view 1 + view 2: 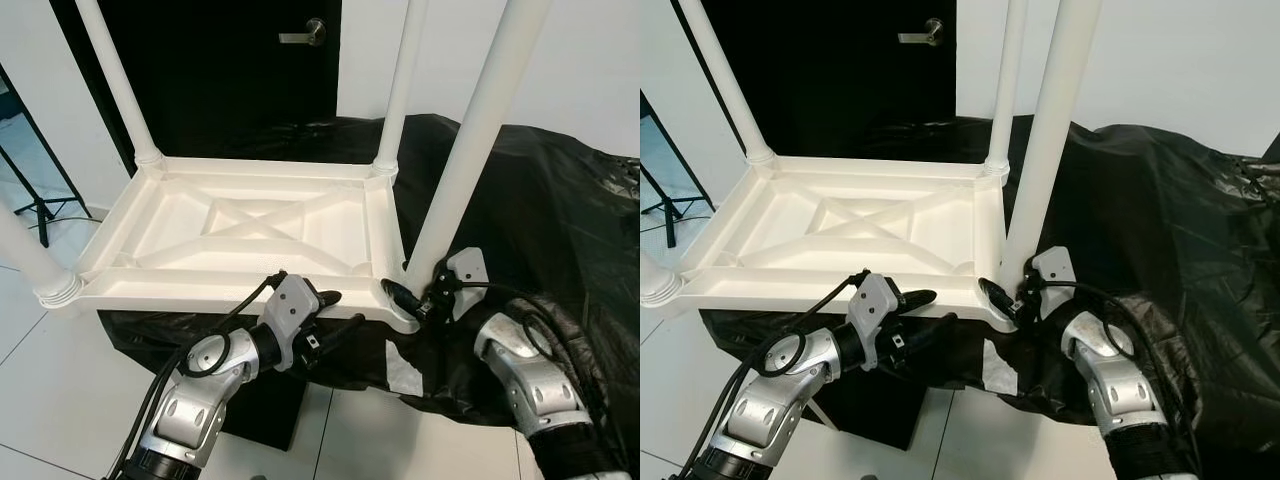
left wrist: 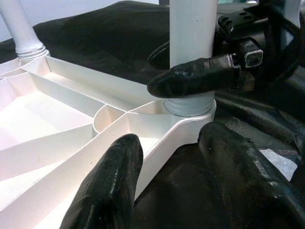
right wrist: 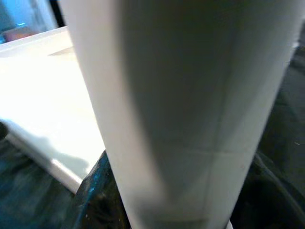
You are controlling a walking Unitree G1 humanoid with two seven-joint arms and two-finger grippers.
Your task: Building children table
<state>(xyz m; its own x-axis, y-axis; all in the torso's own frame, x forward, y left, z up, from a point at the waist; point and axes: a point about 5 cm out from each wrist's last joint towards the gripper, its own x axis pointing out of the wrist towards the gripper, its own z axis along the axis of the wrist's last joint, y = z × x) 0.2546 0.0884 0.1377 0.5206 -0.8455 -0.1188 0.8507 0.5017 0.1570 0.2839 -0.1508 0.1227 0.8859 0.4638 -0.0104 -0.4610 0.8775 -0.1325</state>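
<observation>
Left eye view is showing the white tabletop [image 1: 240, 235] lying upside down across the middle of the frame on a black sheet [image 1: 560, 210], probably so the legs can be screwed in from above. At lower right, the right gripper [image 1: 412, 296] is closing around the base of the near leg [image 1: 470, 150], seemingly seating it in its corner socket. At lower centre, the left gripper [image 1: 335, 312] is straddling the tabletop's near edge with fingers parted, likely steadying it.

A black plastic sheet [image 1: 560, 210] drapes over the raised support, running under and behind both grippers. The upturned white table top [image 1: 240, 235] lies directly on it, just ahead of the left gripper [image 1: 335, 315]. White floor tiles [image 1: 50, 390] lie below.
</observation>
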